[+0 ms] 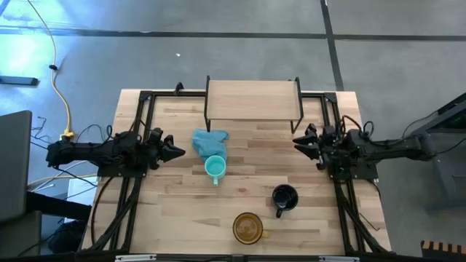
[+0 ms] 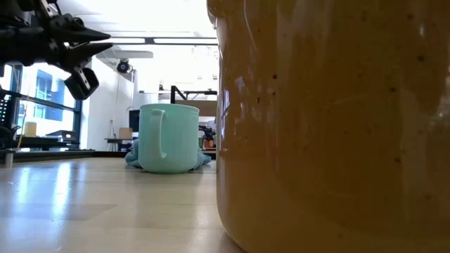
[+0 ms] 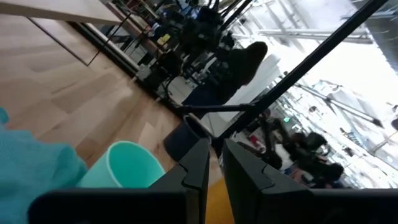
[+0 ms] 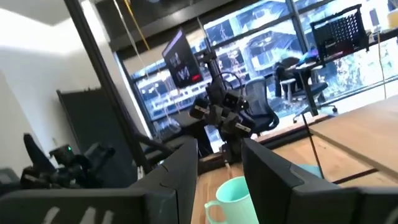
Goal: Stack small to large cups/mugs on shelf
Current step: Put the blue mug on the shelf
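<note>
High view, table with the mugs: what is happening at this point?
Nothing is held. The left gripper and right gripper wait at the table's sides. The shelf is bare. The turquoise mug stands against the cloth, the black mug and the amber mug nearer the front edge.

Turquoise mug [image 1: 215, 168], black mug [image 1: 285, 197], amber-brown mug [image 1: 247, 227] — blue-teal cloth [image 1: 209, 140], light-wood shelf [image 1: 253, 100].

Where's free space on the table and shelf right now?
The shelf top is bare. The tabletop is open front-left, below the left gripper. It is crowded mid-to-front: cloth touching turquoise mug, black mug, amber mug. The right gripper waits right of the shelf.
</note>
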